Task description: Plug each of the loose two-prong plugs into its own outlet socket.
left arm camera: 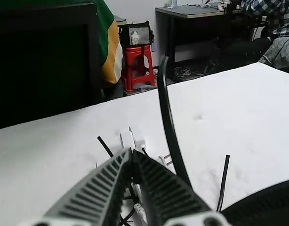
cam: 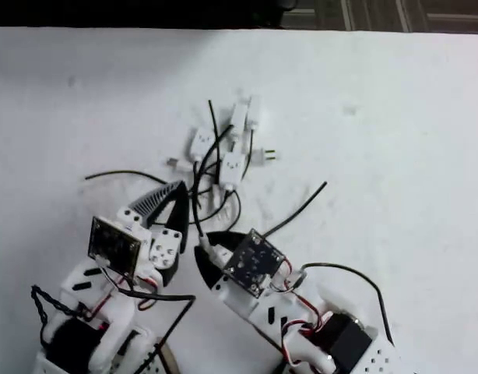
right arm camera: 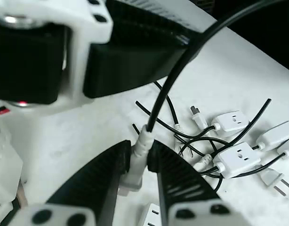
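Several white outlet sockets (cam: 233, 167) and two-prong plugs (cam: 264, 154) on short black cords lie tangled at the table's middle. In the right wrist view, sockets (right arm camera: 238, 157) and a loose plug (right arm camera: 271, 179) lie just beyond my fingers. My right gripper (cam: 202, 243) (right arm camera: 138, 145) is shut on a white plug (right arm camera: 135, 162), whose black cord (right arm camera: 182, 61) arcs upward. My left gripper (cam: 180, 187) (left arm camera: 132, 152) sits just left of it, near the tangle's front edge. Its fingers are pressed together with nothing between them. A black cord (left arm camera: 167, 117) rises beside its fingers.
The white table (cam: 395, 125) stretches wide on the right and far left of the tangle. A loose black cord (cam: 301, 206) lies right of the pile. Both arms crowd close together at the front edge. A red stool (left arm camera: 139, 66) stands in the room behind.
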Controlling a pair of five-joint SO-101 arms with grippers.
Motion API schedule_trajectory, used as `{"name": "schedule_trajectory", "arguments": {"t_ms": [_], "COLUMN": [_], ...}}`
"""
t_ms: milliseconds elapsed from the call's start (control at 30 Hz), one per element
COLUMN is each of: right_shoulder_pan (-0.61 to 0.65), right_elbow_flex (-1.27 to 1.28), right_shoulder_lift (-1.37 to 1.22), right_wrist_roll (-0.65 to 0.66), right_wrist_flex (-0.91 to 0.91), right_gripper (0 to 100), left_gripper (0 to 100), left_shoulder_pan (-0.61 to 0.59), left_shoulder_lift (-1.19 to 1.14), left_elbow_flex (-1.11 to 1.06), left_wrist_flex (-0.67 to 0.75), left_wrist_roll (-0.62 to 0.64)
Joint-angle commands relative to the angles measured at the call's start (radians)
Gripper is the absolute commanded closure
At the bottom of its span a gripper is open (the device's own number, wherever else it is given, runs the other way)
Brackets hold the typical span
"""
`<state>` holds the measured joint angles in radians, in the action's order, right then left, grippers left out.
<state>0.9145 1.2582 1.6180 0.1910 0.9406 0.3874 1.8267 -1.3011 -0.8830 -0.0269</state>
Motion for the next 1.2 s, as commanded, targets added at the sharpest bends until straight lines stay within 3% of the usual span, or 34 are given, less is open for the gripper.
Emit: {"name": "schedule_trajectory", "arguments": {"t_ms": [0, 133, 267, 567, 933, 1067, 1167], "right_shoulder_pan": [0.015, 0.048, 0.087, 0.005, -0.179, -0.179, -0.179], "right_elbow_flex": [-0.049, -0.048, -0.048, -0.043, -0.028, 0.035, 0.043], "right_shoulder_lift": [0.013, 0.013, 0.013, 0.005, 0.002, -0.031, -0.128], "right_wrist_roll": [-0.003, -0.003, -0.003, -0.002, -0.002, -0.002, -0.04], "right_wrist_flex": [-0.002, -0.002, 0.004, 0.044, 0.143, 0.137, 0.119], "right_gripper": [98.1, 98.1, 98.1, 98.1, 98.2, 98.2, 98.2], "left_gripper": [98, 98, 98, 98, 98, 98, 98], "left_shoulder_pan": [0.015, 0.061, 0.17, 0.14, -0.455, -0.593, -0.638], "left_shoulder_lift": [-0.002, -0.001, -0.001, -0.001, -0.001, -0.001, -0.001], "left_elbow_flex": [-0.008, -0.009, -0.002, -0.002, -0.009, -0.011, -0.018], "left_wrist_flex": [-0.003, -0.009, -0.055, -0.089, -0.118, -0.206, -0.29], "left_wrist_roll": [0.005, -0.003, -0.14, -0.173, -0.172, -0.18, -0.256]}}
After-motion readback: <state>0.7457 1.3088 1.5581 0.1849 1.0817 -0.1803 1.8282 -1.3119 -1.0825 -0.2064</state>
